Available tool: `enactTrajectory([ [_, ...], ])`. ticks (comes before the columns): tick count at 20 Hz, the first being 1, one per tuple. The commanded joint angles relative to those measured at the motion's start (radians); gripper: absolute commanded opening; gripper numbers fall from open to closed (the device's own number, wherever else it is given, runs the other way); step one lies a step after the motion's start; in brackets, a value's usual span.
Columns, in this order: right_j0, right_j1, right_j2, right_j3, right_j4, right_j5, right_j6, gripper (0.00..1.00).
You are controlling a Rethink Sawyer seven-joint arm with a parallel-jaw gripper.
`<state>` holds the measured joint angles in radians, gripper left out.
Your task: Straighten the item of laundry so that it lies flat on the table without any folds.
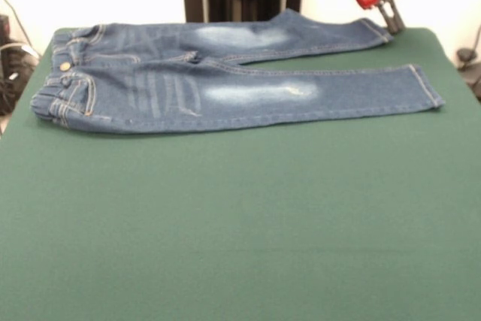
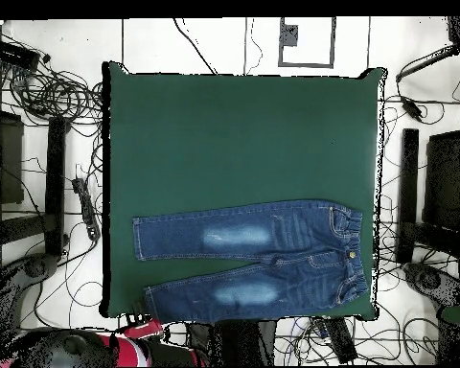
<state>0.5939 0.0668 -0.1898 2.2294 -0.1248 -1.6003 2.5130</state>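
**Jeans spread flat, arm at the hem**

The jeans [image 1: 225, 77] lay along the far edge of the table [image 1: 240, 231], both legs extended. The gripper [image 1: 392, 16] hovered by the far-right hem; it held nothing, though whether it was open or closed could not be told. Any remaining smoothing should pull outward, gently.

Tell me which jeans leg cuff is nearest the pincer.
The far leg's cuff, right beside the pincer at the table's back edge. The near leg's cuff lies farther forward.

Jeans [image 1: 225, 88] flat on green table [image 1: 240, 223]
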Motion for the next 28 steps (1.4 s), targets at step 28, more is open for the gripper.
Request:
enactTrajectory([
  [28, 0.091, 0.145, -0.067, 0.424, -0.174, 0.345, 0.082, 0.0],
])
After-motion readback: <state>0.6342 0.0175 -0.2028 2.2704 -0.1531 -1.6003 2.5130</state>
